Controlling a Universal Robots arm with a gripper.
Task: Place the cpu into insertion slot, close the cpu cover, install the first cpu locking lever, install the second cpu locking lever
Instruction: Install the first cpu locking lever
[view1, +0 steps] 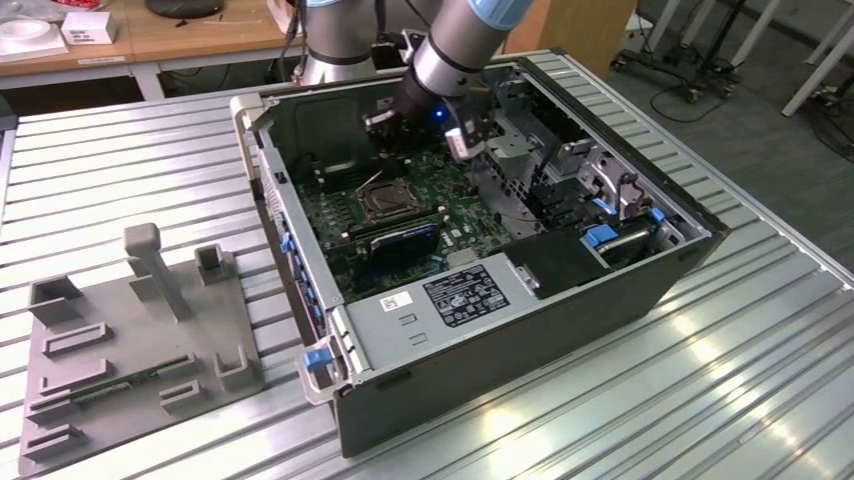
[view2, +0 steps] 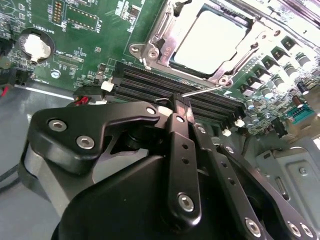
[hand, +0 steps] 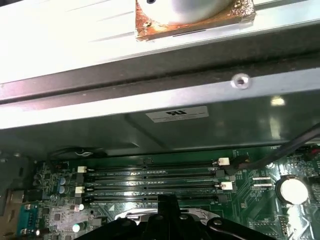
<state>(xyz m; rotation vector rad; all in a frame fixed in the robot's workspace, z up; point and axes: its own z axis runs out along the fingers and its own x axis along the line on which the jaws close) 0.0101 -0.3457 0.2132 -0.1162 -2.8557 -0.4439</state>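
Across ribbed metal bench (view1: 134, 150), inside open case (view1: 534, 340): holds gripper (view2: 180, 103) closed, empty, over memory slots (view2: 145, 82). Finds cpu (view2: 212, 40) seated in insertion slot (view2: 150, 50). Looks light, stiff, fragile; calls for edge grip, never the contacts.

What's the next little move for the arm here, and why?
Probably nudge the gripper onto the locking lever. The cpu lies seated with the cpu cover apparently down around it, and the lever's thin rod juts free by the gripper's tip.

A robotics lab: a ribbed metal counter (view1: 107, 160) carries an opened computer case (view1: 561, 340) and grey fixture plate (view1: 120, 372), wooden desks (view1: 187, 35) and wheeled stands (view1: 681, 75) behind.
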